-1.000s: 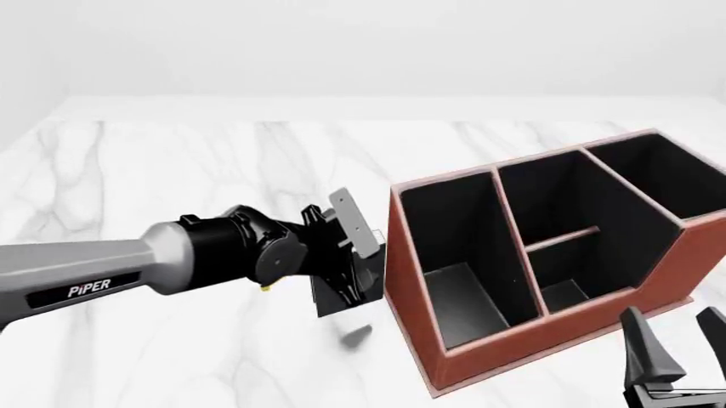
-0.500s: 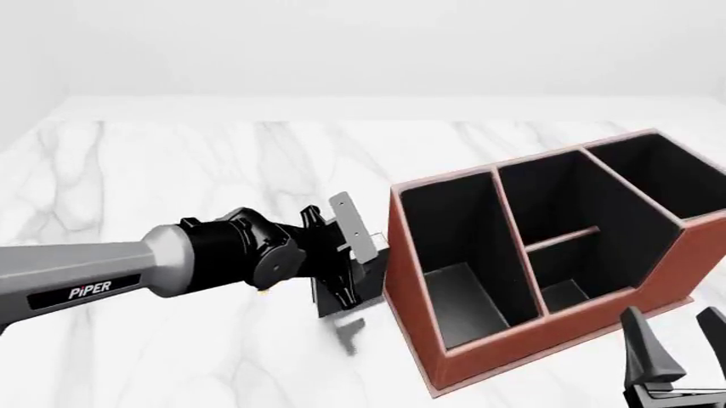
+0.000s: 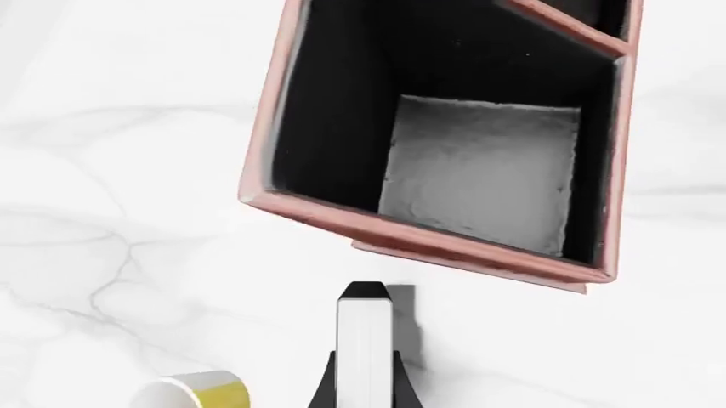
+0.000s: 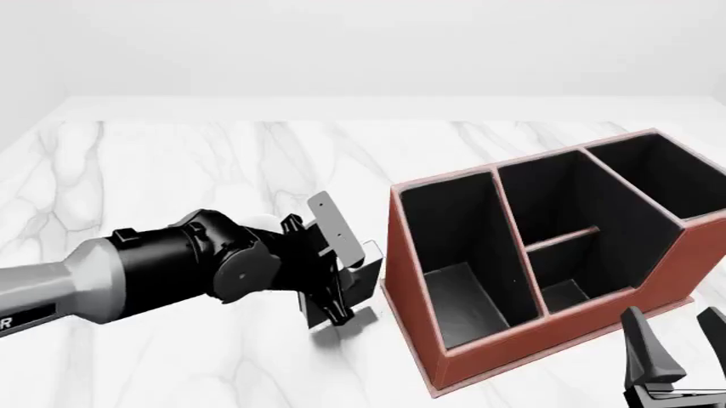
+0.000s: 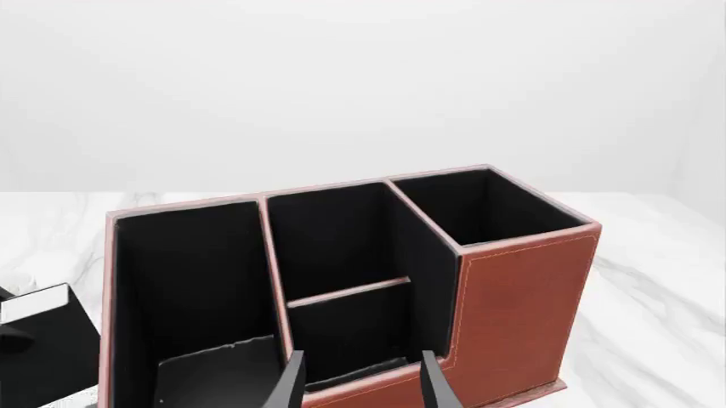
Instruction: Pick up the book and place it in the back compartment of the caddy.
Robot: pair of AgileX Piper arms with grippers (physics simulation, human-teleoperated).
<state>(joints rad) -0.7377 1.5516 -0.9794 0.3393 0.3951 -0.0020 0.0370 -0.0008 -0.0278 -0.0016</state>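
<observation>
My left gripper [image 4: 340, 276] is shut on the book [image 4: 354, 285], a small black book with white page edges, and holds it just above the table beside the left wall of the caddy [image 4: 414, 331]. In the left wrist view the book's white edge [image 3: 365, 344] stands between the fingers, short of the caddy's rim [image 3: 340, 217]. The back compartment [image 4: 556, 200] lies behind the low divider in the middle section and also shows in the right wrist view [image 5: 340, 242]. My right gripper [image 4: 678, 344] is open near the caddy's front right corner, and its open fingers [image 5: 363, 387] hold nothing.
A yellow mug [image 3: 193, 395] lies on the marble table [image 4: 170, 161] near the left gripper and is hidden behind the arm in the front view. The book [image 5: 40, 340] shows at the edge of the right wrist view. The caddy reaches the front view's right edge.
The left arm has drawn back to the left and turned a little, with the book still in its grip. The right gripper has not moved.
</observation>
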